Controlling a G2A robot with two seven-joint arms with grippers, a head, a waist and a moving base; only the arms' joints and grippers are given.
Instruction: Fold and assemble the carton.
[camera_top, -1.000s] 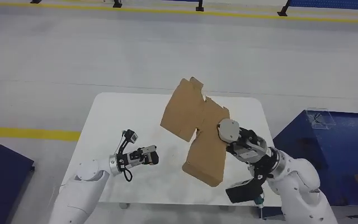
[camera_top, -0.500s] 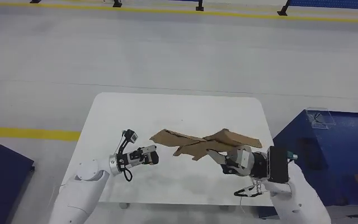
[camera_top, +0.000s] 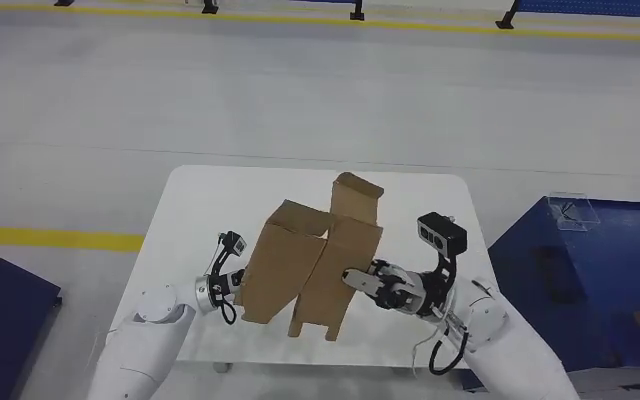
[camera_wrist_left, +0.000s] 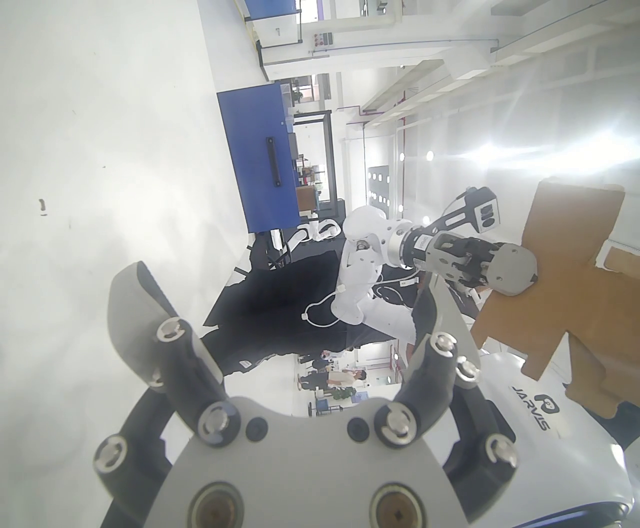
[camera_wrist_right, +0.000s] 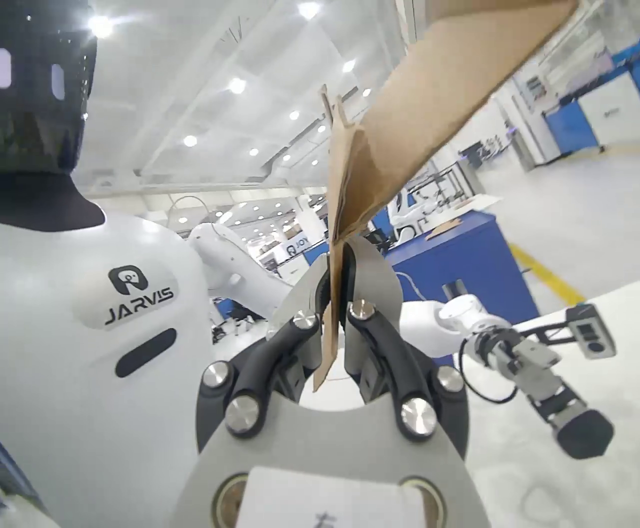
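One brown, half-opened carton (camera_top: 310, 265) sits pinched in the right gripper (camera_wrist_right: 340, 267); left gripper (camera_wrist_left: 285, 287) gapes wide.

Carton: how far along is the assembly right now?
Done: the carton is picked up, held over the table by the right end effector, shut on one cardboard edge. In hand: its panels stand angled along the creases, only partly opened. Left: the left end effector is open and holds nothing. The flaps stick out unfolded, and no closed box shape shows yet.
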